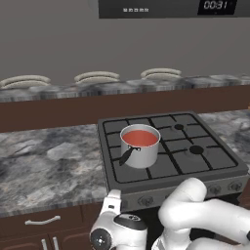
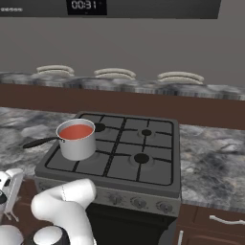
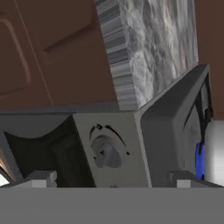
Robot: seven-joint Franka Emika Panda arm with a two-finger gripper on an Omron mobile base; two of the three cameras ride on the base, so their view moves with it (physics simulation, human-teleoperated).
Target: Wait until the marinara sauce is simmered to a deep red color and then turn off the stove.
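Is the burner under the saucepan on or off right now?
On, most likely: the hand view shows a blue flame beside the saucepan on the stove. The base views don't show it.

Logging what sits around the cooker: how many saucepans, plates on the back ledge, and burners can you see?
Saucepan: 1
Plates on the back ledge: 0
Burners in plain sight on the stove:: 3
Total: 4
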